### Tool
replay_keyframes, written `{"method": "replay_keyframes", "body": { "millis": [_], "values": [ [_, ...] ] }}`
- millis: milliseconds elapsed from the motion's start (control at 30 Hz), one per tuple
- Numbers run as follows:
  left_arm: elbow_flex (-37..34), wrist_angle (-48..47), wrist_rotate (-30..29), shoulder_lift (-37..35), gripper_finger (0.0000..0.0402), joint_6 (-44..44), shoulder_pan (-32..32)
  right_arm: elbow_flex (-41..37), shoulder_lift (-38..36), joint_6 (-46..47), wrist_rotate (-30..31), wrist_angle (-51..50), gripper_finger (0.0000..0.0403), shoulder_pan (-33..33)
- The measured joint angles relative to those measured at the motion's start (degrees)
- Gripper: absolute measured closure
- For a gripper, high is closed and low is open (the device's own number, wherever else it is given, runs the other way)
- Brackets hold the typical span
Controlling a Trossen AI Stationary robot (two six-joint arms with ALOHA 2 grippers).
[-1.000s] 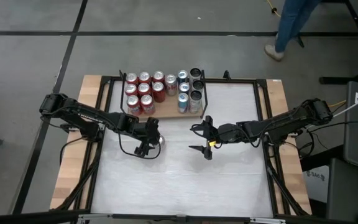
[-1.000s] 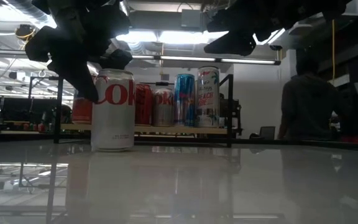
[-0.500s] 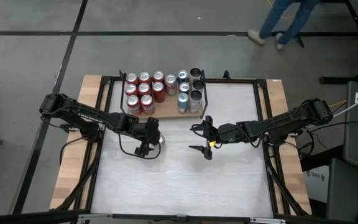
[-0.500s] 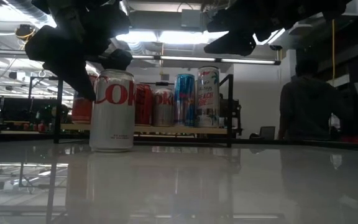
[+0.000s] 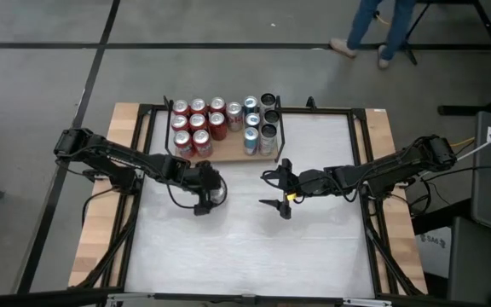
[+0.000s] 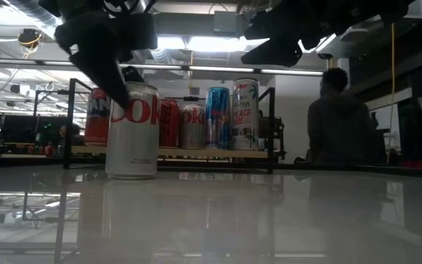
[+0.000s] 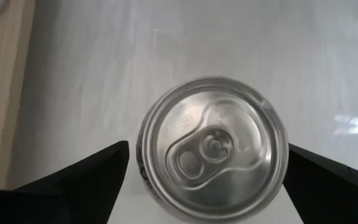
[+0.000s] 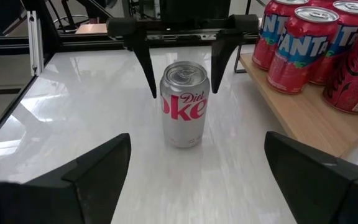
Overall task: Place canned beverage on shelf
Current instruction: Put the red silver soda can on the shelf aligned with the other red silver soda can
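I work in what looks like a robotics lab or test hall, not a home. My whitish tabletop (image 5: 254,247) sits in a black metal frame (image 5: 366,170) on a bare grey concrete floor (image 5: 228,68) marked with dark lines. Past the table's far edge, exposed ceiling ducts (image 6: 20,15) and strip lights (image 6: 196,44) run overhead. A person (image 6: 339,121) stands there, though it is dim.

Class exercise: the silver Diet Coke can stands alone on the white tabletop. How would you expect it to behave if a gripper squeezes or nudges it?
The silver can stands upright with its tab unopened, so it is probably full and fairly steady. Its smooth metal wall may slip or dent. Knocked over on the glossy table, it would likely roll.
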Motion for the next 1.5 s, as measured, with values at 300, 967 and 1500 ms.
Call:
{"method": "replay_keyframes", "body": {
  "millis": [300,967,1500],
  "values": [
    [0.0,0.49,0.0,0.0,0.0011,-18.19,-0.02,0.0,0.01,0.02,-0.02,-1.96,0.0045,0.01],
    [-0.04,2.21,-0.02,0.0,0.0013,-32.31,-0.03,-0.01,0.01,0.02,0.0,-2.92,0.0045,0.01],
    [-0.04,2.06,-3.92,0.0,0.0026,-32.49,-1.01,0.0,0.01,0.01,0.0,-2.89,0.0045,0.01]
  ]
}}
